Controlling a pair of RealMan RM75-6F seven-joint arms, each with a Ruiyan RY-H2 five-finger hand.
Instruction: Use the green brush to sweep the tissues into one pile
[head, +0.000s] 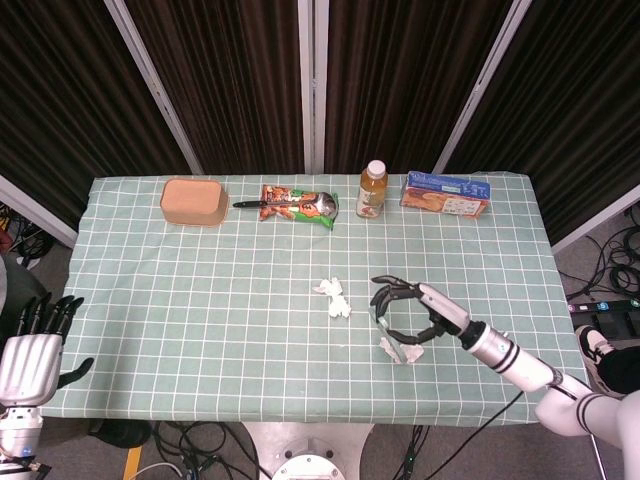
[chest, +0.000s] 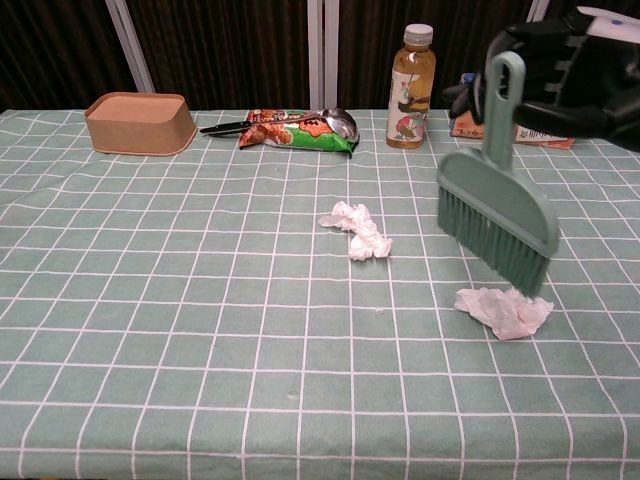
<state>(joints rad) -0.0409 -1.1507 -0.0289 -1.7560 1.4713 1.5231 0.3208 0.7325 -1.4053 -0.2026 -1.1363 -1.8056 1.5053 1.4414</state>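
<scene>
Chest view shows the right hand (chest: 560, 75) grasping the handle of the green brush (chest: 495, 215), whose long axis runs upright, bristles down, above the near tissue (chest: 503, 310). The other tissues (chest: 357, 228) lie on the counter (chest: 200, 300) toward ten o'clock from that wad, well apart, so the sweep would likely run that way. The right hand is nearer; the left hand (head: 35, 345), released with its fingers apart, hangs off the counter's corner. The right hand is partly cut off at the frame edge.
</scene>
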